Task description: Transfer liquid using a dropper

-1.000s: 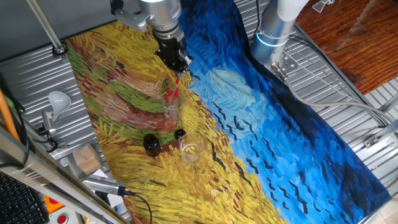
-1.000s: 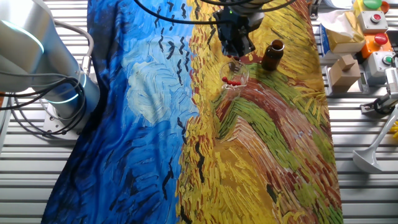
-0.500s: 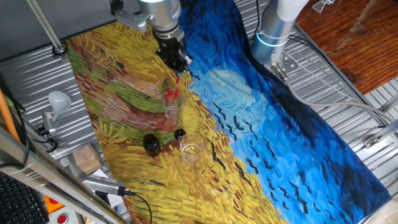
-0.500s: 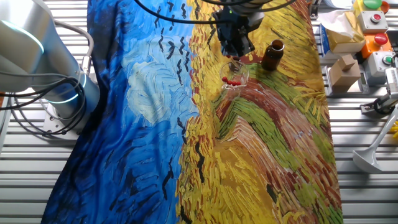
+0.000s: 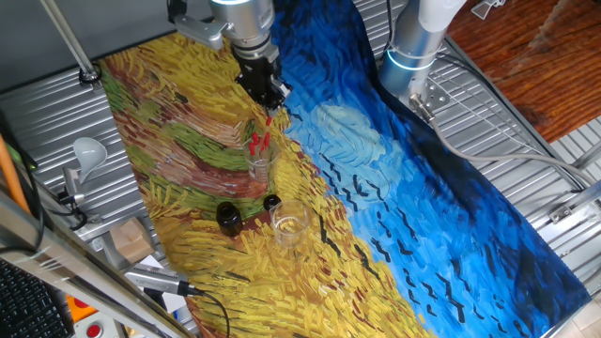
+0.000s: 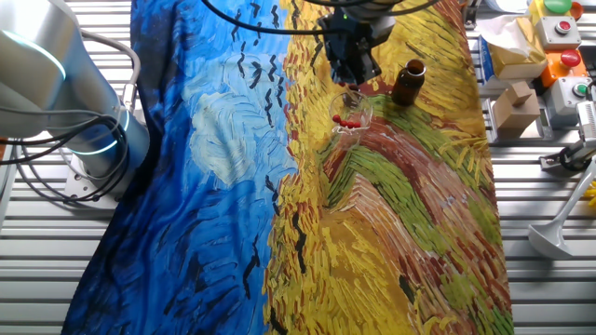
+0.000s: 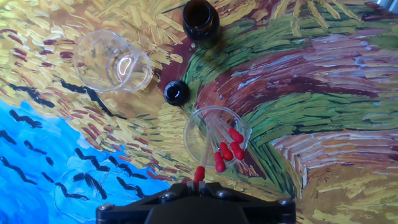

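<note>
You are at the pick-up step. In the hand view, the fingers point(image 7: 198, 184) sit just above the glass of droppers point(image 7: 217, 140), and one red-bulbed dropper point(image 7: 199, 173) rises from that glass to the fingers' edge. The fingertips have closed on it.

Next, I judge, you need a straight lift until the tip clears the rim, then a carry to the open brown bottle point(image 7: 201, 19).

Counting outward: four more droppers lean in the glass, five in all; one black cap point(image 7: 176, 93) lies on the tabletop point(image 7: 323, 93); one empty glass point(image 7: 112, 61) stands beside it; one bottle sits farthest.
</note>
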Robot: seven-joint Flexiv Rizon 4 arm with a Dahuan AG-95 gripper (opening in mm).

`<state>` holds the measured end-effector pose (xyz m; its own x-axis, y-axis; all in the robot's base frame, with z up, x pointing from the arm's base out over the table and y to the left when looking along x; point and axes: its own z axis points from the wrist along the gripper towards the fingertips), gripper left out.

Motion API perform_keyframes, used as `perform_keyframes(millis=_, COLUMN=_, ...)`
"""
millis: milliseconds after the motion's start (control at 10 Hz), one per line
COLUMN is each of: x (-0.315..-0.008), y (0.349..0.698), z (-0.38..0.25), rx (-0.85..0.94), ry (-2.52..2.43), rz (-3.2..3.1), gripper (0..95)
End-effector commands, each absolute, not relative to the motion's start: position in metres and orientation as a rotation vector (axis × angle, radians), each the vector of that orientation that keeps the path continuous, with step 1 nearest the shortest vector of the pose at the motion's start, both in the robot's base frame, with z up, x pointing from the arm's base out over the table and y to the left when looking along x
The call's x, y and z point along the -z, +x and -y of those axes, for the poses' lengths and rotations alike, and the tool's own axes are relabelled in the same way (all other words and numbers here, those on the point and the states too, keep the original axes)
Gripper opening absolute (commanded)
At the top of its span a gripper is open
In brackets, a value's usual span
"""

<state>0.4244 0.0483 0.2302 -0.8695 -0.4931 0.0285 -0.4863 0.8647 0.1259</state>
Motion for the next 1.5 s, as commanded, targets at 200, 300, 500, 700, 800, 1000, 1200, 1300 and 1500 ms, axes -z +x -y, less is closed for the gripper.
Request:
perform_keyframes(millis=200, x=-0.23, y=0.425, z=-0.048, rx=0.171, ry=0.778, rz=2.978, gripper=0.0)
perform_keyframes(millis=300, x=-0.23, y=0.425, z=-0.048, rx=0.171, ry=0.778, rz=2.977, gripper=0.0)
perform_keyframes(millis=500, x=-0.232, y=0.424, z=-0.049, rx=0.178, ry=0.788, rz=2.972, gripper=0.0)
perform_keyframes(millis=700, x=-0.246, y=0.421, z=-0.052, rx=0.179, ry=0.786, rz=2.968, gripper=0.0)
perform_keyframes(millis=800, x=-0.254, y=0.418, z=-0.054, rx=0.179, ry=0.78, rz=2.968, gripper=0.0)
perform_keyframes(millis=1000, x=-0.265, y=0.418, z=-0.058, rx=0.185, ry=0.775, rz=2.968, gripper=0.0)
perform_keyframes(millis=1200, x=-0.271, y=0.431, z=-0.061, rx=0.186, ry=0.769, rz=2.967, gripper=0.0)
perform_keyframes(millis=1300, x=-0.271, y=0.437, z=-0.063, rx=0.186, ry=0.769, rz=2.965, gripper=0.0)
perform_keyframes(millis=1500, x=-0.271, y=0.437, z=-0.063, rx=0.19, ry=0.777, rz=2.962, gripper=0.0)
